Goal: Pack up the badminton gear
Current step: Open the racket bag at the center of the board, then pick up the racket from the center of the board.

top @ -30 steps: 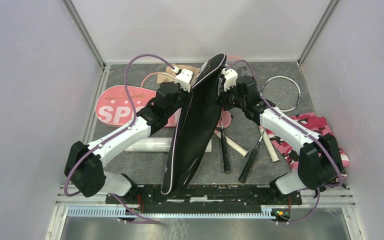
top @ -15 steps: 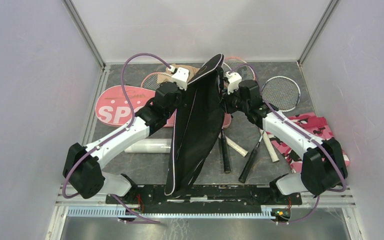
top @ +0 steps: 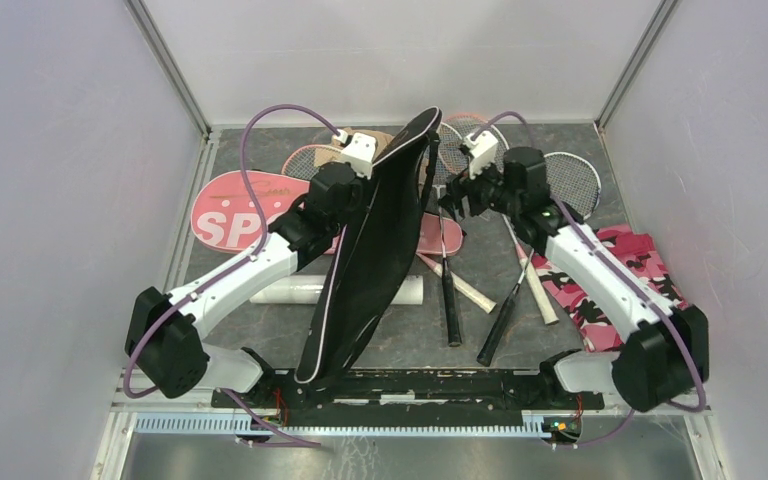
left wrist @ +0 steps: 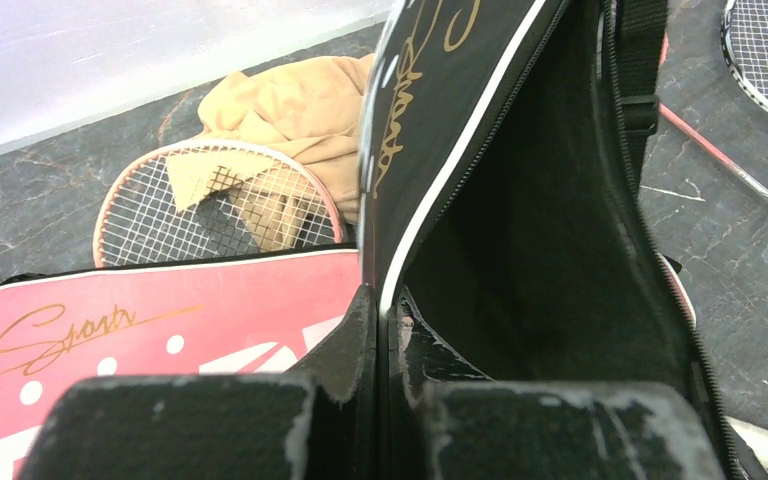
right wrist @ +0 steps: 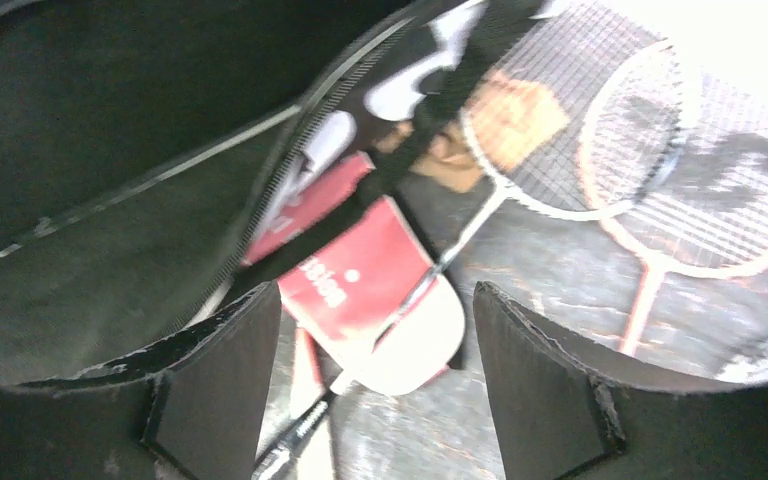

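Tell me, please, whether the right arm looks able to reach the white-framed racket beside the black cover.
Probably yes: the right tool is open and empty, the racket lies exposed just below it, and the black cover in the left tool hangs aside.

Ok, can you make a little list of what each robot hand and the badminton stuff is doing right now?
left fingers: shut on the black cover, at its edge
right fingers: open, holding nothing
black cover: held up, mouth open
pink cover: flat on the table
rackets: lying on the table
white tube: lying on the table
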{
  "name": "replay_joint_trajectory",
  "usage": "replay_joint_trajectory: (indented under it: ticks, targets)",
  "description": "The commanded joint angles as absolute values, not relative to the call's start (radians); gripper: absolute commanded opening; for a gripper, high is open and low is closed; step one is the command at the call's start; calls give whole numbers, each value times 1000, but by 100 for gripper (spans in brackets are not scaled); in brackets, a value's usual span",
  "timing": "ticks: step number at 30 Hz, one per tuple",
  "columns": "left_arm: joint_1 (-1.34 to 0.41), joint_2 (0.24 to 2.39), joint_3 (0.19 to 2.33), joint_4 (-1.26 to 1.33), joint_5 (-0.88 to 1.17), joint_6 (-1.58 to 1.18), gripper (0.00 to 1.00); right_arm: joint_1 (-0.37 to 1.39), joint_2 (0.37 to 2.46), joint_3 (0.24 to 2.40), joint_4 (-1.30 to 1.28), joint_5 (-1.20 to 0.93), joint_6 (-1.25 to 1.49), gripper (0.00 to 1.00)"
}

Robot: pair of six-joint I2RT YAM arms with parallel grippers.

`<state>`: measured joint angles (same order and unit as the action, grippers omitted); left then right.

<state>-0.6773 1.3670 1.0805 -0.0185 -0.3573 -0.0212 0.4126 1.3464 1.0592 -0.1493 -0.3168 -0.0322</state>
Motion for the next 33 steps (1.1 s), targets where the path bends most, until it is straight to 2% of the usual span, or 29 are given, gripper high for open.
replay_joint_trajectory:
  ticks: [1,5,14,28,33]
  targets:
    - [-662,1310,1136,7,-392,-28,2,328,1217,1070,-196,-226,-153,76]
    - [-650,1300,1129,-25,-359,-46,2,195,1185,998,-241,-137,-155,75]
    - [-637,1294,1093,38,-384,-46,2,-117,1289,843,-194,-220,-87,71]
    - [-628,1298,1072,54,-338,-76,2,-248,1559,855,-119,-279,-32,64]
    - [-626,1299,1069,55,-327,-80,2,-287,1655,853,-71,-373,27,49]
